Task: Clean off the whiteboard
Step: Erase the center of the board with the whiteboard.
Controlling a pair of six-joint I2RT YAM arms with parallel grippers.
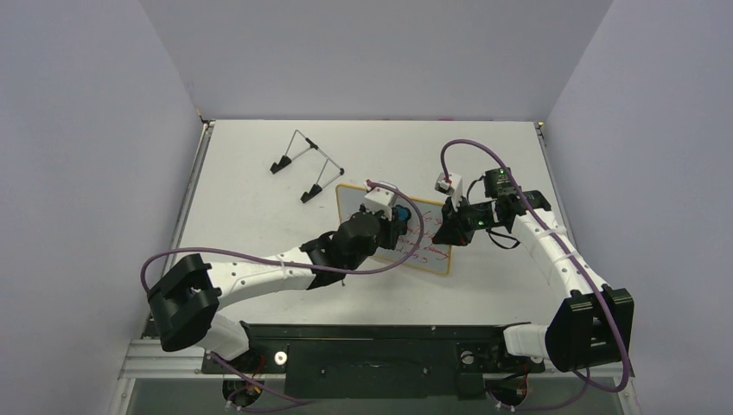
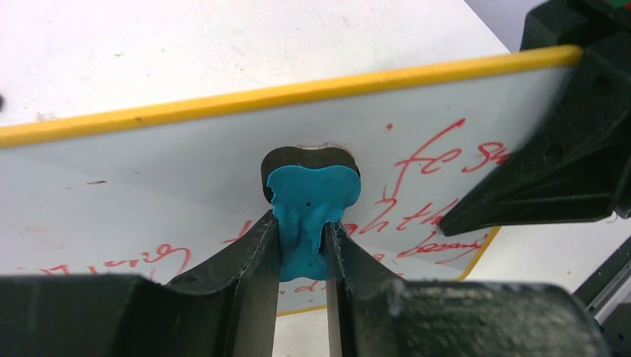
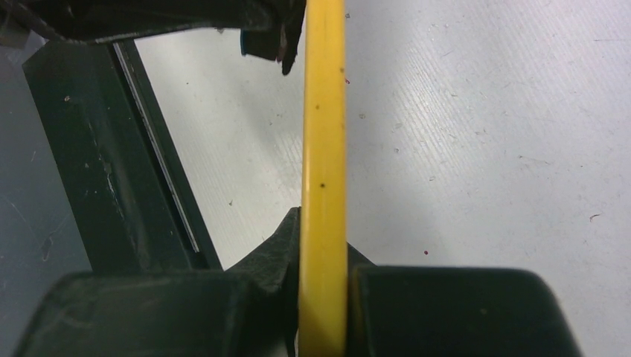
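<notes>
Table: you only see the whole of it from the top camera. Both wrist views show bare white patches.
Whiteboard: held over mid-table, at 4 o'clock from the wire stand. From the top it's mostly covered by the two arms. In the left wrist view you get the face: yellow rim, red handwriting on the right and near parts, and a blank upper-left part. The right wrist view shows only the rim edge-on, a yellow strip running 12 to 6. It's lifted off the table.
Right gripper: sits at the board's 3 o'clock edge. The top view doesn't resolve the fingers. In its own wrist view they're pinched narrow on the rim, one on each face. The left wrist view shows one black finger at 3 o'clock, overlapping the board's corner.
Left gripper: over the board's middle, fingers narrow and clamped on the eraser.
Wire stand: top view only, at 11 o'clock from the board and close to it, with black feet.
Eraser: a blue block squeezed out of shape, with a dark pad at its far end against the board face. From the top you only get a blue speck.
</notes>
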